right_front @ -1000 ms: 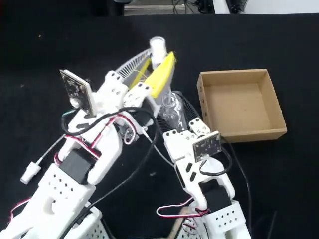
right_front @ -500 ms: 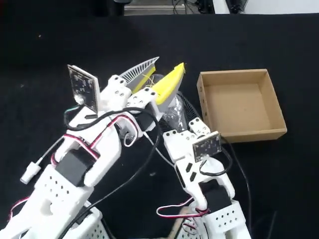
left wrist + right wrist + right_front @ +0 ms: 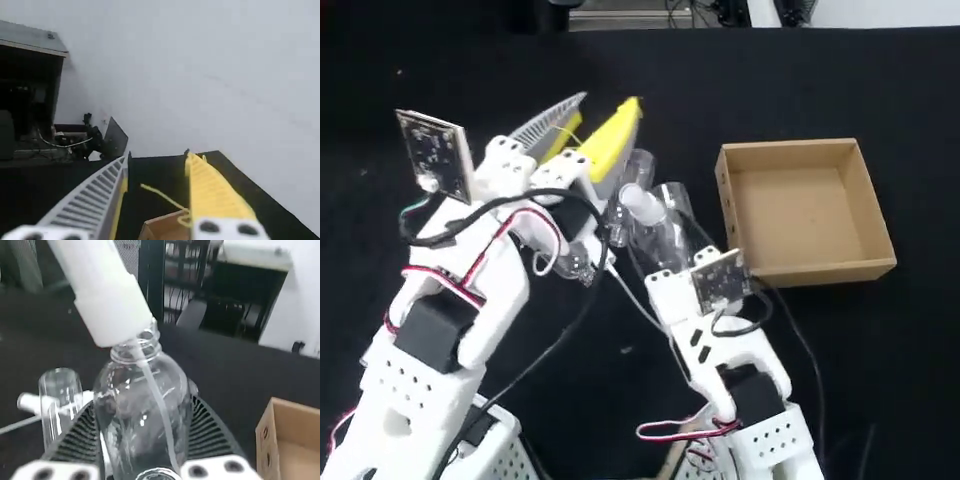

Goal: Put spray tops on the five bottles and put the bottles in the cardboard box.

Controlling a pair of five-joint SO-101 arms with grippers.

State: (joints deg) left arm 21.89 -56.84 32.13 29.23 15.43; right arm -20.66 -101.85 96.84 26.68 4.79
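Bottle (image 3: 142, 385) btm hidden in right gripper (image 3: 144, 412); spray top (image 3: 102, 295) cut off.

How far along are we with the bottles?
Done: nothing yet; the cardboard box is empty. In hand: the right gripper holds a clear bottle with a white spray top tilted on its neck, tube inside, not seated. The left gripper is open. Left: seat this top, box the bottle, then do the remaining four.

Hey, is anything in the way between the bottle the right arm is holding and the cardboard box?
Another clear bottle is. It is on the black table between the bottle, held in the right gripper, and the near wall of the open-topped cardboard box.
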